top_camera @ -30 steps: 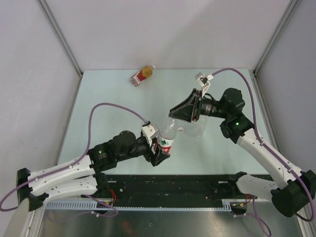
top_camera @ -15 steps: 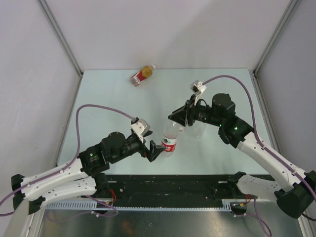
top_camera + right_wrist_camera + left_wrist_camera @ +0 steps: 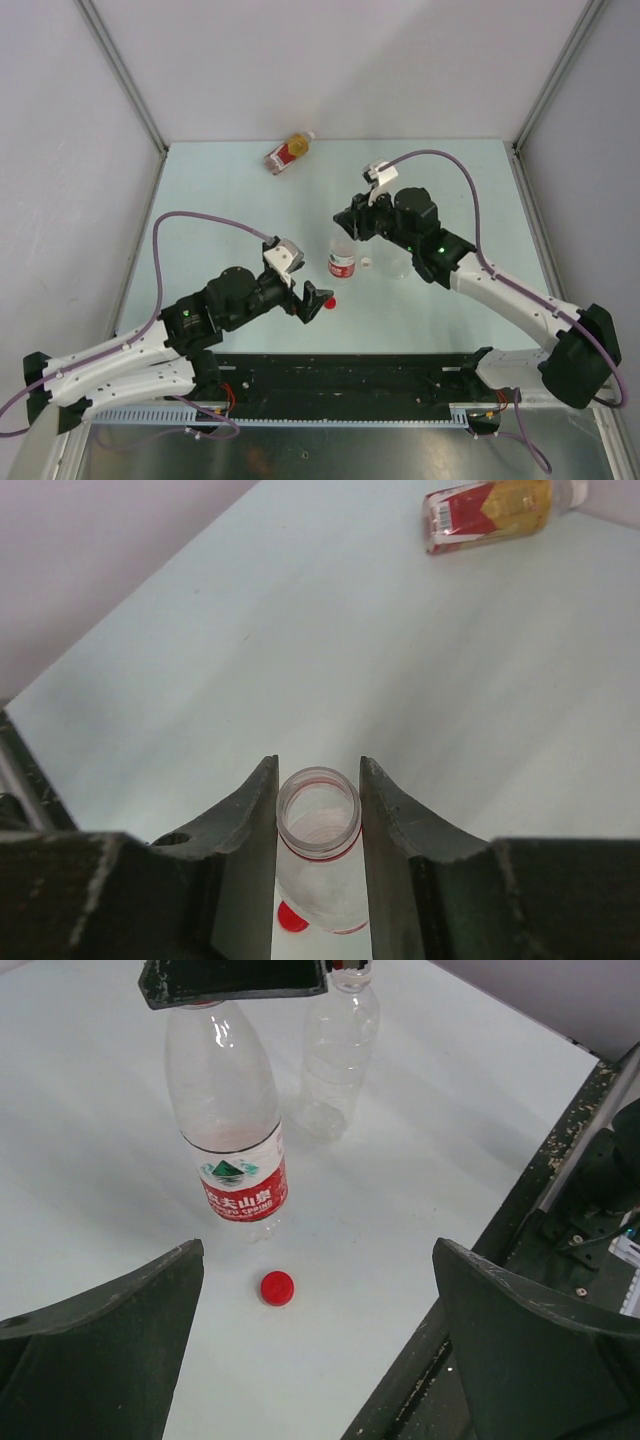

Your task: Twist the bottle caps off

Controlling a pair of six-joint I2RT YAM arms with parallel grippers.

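One bottle looks capped: the amber bottle (image 3: 288, 152), on its side at the far edge of the table (image 3: 220, 200), neck pointing far-right, nearer the right hand (image 3: 318, 770), which is clenched on the neck of the open red-labelled bottle (image 3: 235, 1160); left hand (image 3: 318, 1255) released, red cap (image 3: 277, 1287) just ahead of it.

Lab cell: grey panels (image 3: 330, 60), metal frame (image 3: 122, 75), table (image 3: 220, 190).

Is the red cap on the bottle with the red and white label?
No, the red cap lies on the table beside the labelled bottle, whose neck is open.
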